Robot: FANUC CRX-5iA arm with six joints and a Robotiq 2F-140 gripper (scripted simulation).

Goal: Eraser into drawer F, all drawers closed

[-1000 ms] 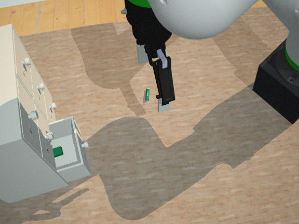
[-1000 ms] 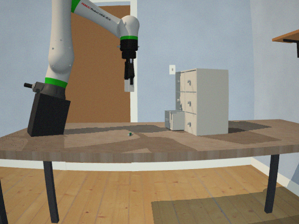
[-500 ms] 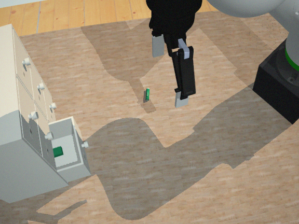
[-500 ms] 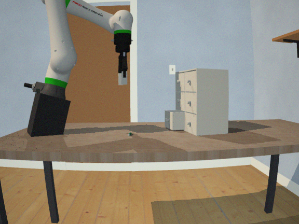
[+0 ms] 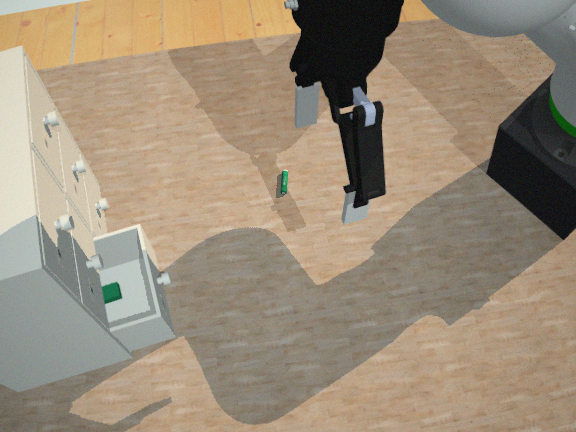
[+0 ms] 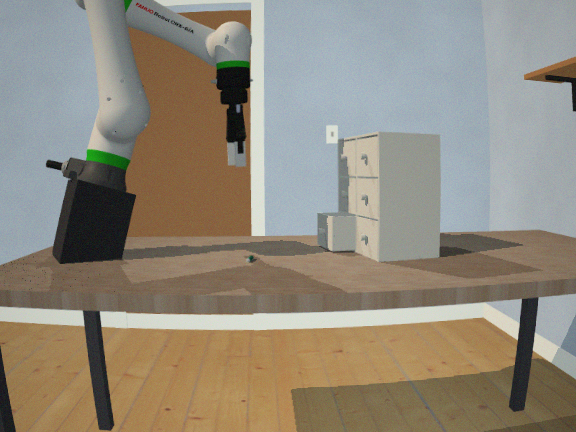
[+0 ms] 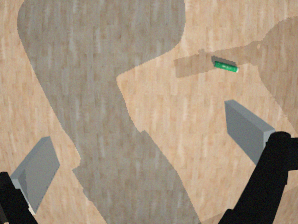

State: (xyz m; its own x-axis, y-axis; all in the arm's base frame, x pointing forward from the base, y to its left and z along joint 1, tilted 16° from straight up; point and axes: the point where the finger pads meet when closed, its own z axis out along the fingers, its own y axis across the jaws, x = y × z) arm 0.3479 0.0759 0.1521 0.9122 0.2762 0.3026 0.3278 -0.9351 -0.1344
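Observation:
The small white chest stands at the table's left in the top view. One bottom drawer is pulled out, and a green block, the eraser, lies inside it. I cannot read the drawer letters. The other drawers sit flush. My gripper is open and empty. It hangs high above the middle of the table, well away from the chest and pointing down.
A small green cylinder lies on the table just left of the gripper's line. The robot's black base stands at the table's other end.

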